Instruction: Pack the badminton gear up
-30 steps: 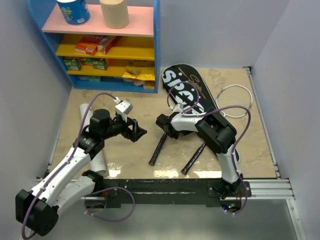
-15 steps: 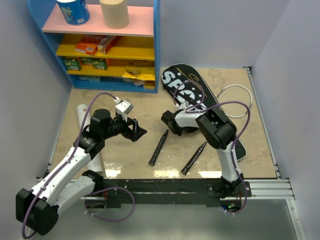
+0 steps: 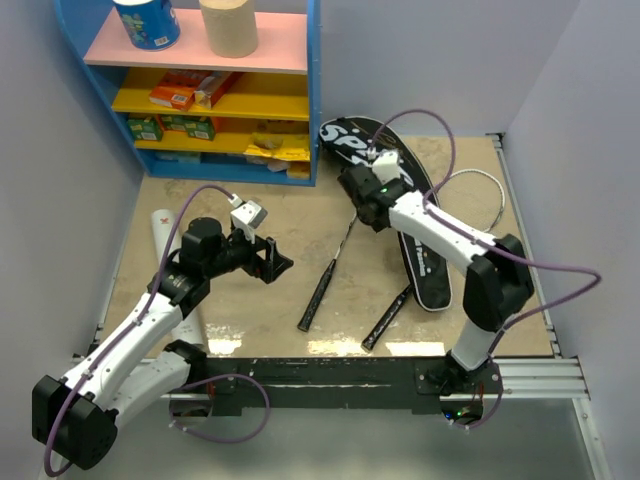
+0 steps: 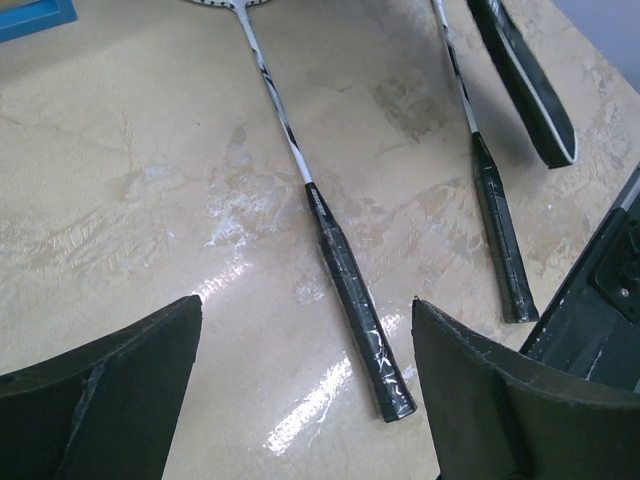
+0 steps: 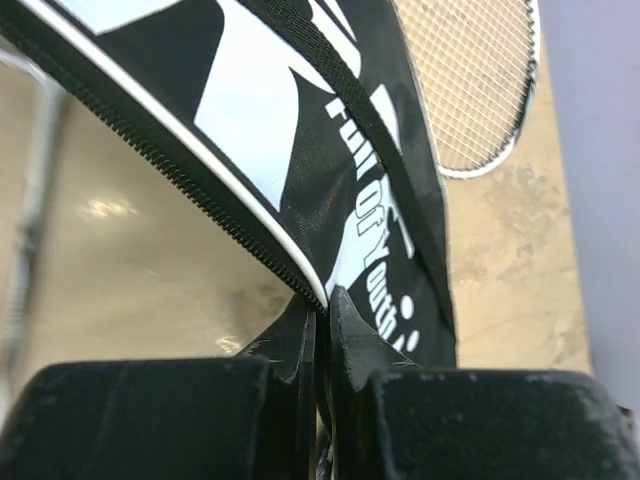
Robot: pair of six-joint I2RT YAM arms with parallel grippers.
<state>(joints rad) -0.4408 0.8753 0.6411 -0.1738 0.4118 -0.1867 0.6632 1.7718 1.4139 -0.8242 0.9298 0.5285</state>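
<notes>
Right hand [image 5: 322, 318] is clenched on the zippered edge of the black bag [image 5: 300, 130], racket head [image 5: 480, 90] just beyond it. Left hand [image 4: 305, 370] hangs released to the left of the other racket's handle [image 4: 355, 320]. Opening the bag seems the step; next, lift that edge so a racket slides in.

black bag [image 3: 428, 272] lettered white, black racket handle [image 4: 355, 300]

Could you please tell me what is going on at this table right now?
The right gripper has its jaws shut on the zipper edge of the black racket bag, holding that edge up. The left gripper hovers with open jaws to the left of the black handles of the two rackets, which lie on the table, not yet packed.
</notes>
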